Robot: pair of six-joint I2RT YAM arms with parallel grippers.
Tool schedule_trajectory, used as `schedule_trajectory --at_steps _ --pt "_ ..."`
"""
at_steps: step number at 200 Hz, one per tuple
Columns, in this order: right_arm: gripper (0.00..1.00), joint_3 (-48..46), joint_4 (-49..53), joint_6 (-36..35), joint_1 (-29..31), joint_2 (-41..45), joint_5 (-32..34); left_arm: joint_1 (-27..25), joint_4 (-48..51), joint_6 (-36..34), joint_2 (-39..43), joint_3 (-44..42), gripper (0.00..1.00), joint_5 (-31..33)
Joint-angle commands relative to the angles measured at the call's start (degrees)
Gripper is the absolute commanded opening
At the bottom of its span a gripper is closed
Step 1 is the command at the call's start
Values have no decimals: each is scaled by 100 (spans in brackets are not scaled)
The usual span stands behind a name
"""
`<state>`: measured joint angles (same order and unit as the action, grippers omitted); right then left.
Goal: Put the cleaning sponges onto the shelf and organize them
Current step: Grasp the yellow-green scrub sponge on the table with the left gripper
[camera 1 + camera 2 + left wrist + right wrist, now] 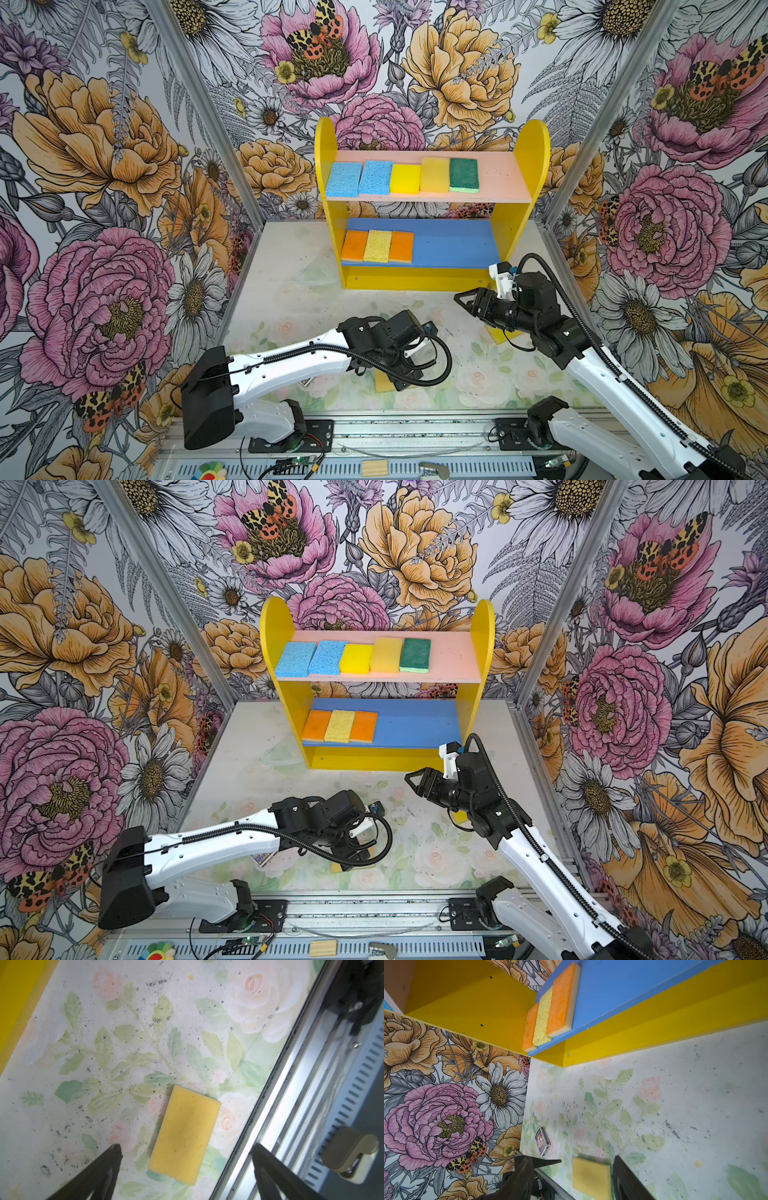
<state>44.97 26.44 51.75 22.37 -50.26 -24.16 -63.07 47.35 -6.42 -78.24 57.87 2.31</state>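
Left claw [186, 1148] spread wide; yellow sponge [185, 1126] lies between tips, seemingly untouched.

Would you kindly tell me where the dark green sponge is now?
In both top views, the dark green sponge lies on the pink board, rightmost of five, beside a pale yellow sponge.

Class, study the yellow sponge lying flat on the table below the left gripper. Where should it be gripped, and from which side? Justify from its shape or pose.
Grip the yellow sponge across its two long edges, mid-length, coming straight down from above. It lies flat on the table, and the open left gripper spans its narrow width.
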Motion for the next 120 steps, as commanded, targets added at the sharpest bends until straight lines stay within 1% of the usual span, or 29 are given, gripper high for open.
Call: schedule_trajectory --at_steps 1,17,47,73,120 --pt "62 -115 120 -68 -196 197 -287 185 116 -1096 -203 0 99 210" --pt "63 -179 124 -73 -324 254 -386 326 85 -1342 -402 -50 99 -18" --pt "63 -223 112 -103 -492 273 -480 438 67 -1575 -769 -78 99 -315" --pt "64 -243 110 -138 -603 254 -519 458 80 -1637 -1009 -98 99 -824" --pt "65 -270 102 -151 -699 184 -502 483 76 -1777 -1446 -84 99 -1104"
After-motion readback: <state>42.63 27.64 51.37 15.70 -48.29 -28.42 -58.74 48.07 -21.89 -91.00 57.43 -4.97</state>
